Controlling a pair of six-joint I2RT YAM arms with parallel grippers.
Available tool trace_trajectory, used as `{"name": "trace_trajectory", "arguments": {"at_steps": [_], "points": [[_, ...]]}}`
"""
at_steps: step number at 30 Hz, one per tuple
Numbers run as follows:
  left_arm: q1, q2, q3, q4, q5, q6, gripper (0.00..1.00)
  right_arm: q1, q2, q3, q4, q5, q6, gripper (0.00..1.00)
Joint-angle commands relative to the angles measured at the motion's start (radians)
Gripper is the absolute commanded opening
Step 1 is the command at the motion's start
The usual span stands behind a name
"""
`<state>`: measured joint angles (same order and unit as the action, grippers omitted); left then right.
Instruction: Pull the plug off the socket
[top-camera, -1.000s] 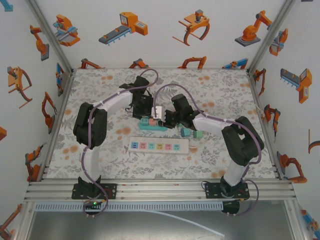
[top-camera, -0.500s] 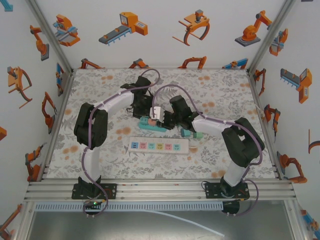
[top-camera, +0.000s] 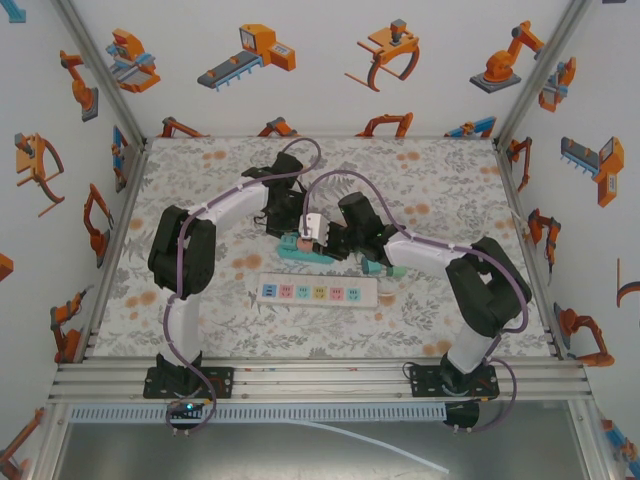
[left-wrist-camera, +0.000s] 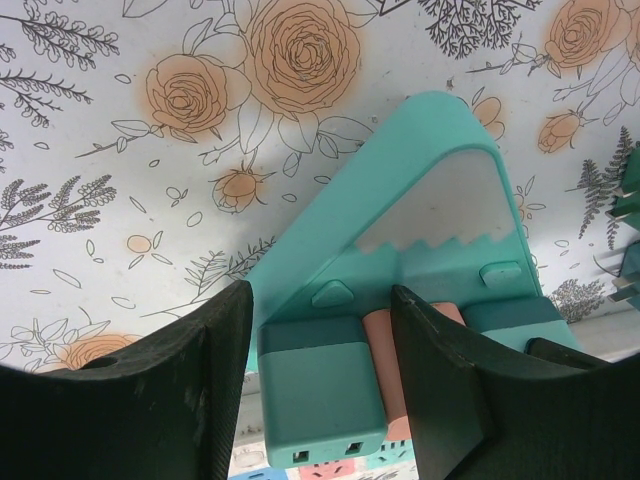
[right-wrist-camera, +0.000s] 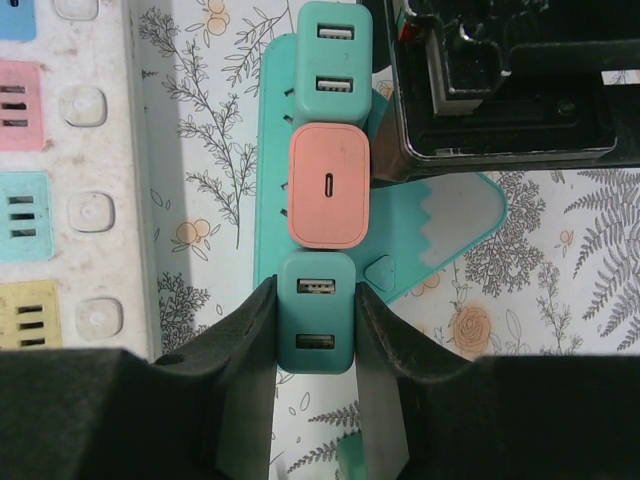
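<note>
Right tool (right-wrist-camera: 316, 300): pressed together on the teal plug (right-wrist-camera: 316, 340), one finger flat against each long side. The plug's USB face is turned up toward the wrist camera.

Location of the teal plug: between the right tool's fingers, at the end of the teal socket strip (right-wrist-camera: 270, 200) nearest that tool, and reaching a little past that end. Whether its pins are seated in the strip cannot be determined.

Further out from the right tool along the strip sits a pink plug (right-wrist-camera: 327, 187), touching the teal plug end to end. Beyond it a second teal plug (right-wrist-camera: 333, 45) sits at the far end of the row.

Left tool (left-wrist-camera: 320, 300): fingers partly spread, straddling the second teal plug. The pink plug is partly behind one finger. Whether the fingers press on anything cannot be determined. The strip's pale, saw-toothed end extends ahead of this tool.

A white power strip (right-wrist-camera: 60, 150) with coloured outlets lies beside the right tool, parallel to the socket strip and apart from it.

Both strips lie flat on the floral desk (left-wrist-camera: 100, 150). The two tools face each other over the socket strip.
</note>
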<state>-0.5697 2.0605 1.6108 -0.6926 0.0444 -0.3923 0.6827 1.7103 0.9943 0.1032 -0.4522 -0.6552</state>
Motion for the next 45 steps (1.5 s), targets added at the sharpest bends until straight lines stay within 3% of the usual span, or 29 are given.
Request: {"name": "trace_trajectory", "arguments": {"at_steps": [1, 3, 8, 15, 27, 29, 33, 37, 41, 43, 45], "points": [[0.017, 0.080, -0.026, -0.018, -0.184, 0.006, 0.55, -0.025, -0.074, 0.002, 0.135, -0.121, 0.207, 0.10], [0.017, 0.087, -0.026, -0.018, -0.189, 0.006, 0.55, -0.042, -0.080, 0.014, 0.135, -0.114, 0.265, 0.09], [0.016, 0.094, -0.022, -0.024, -0.189, 0.006, 0.55, -0.037, -0.066, 0.052, 0.011, -0.135, 0.209, 0.09], [0.016, 0.099, -0.020, -0.027, -0.201, 0.007, 0.55, 0.078, -0.062, 0.105, -0.283, 0.069, -0.168, 0.11], [0.018, 0.116, -0.015, -0.036, -0.226, 0.004, 0.55, 0.033, -0.091, 0.050, -0.028, -0.060, 0.117, 0.12], [0.018, 0.118, -0.015, -0.036, -0.227, 0.001, 0.55, 0.037, -0.087, 0.058, -0.064, -0.032, 0.093, 0.11], [0.018, 0.117, -0.015, -0.037, -0.232, 0.001, 0.55, 0.092, -0.060, 0.123, -0.279, 0.109, -0.110, 0.11], [0.019, 0.123, -0.015, -0.036, -0.241, 0.006, 0.55, 0.085, -0.088, 0.093, -0.209, 0.020, -0.035, 0.12], [0.015, 0.094, -0.025, 0.009, -0.135, 0.044, 0.56, 0.072, -0.082, 0.061, -0.160, 0.011, -0.028, 0.12], [0.010, 0.058, -0.038, 0.052, -0.057, 0.072, 0.62, 0.066, -0.071, 0.056, -0.222, 0.007, -0.145, 0.15], [0.002, 0.022, -0.067, 0.120, 0.060, 0.107, 0.66, 0.034, -0.060, 0.067, -0.308, -0.074, -0.285, 0.18]]}}
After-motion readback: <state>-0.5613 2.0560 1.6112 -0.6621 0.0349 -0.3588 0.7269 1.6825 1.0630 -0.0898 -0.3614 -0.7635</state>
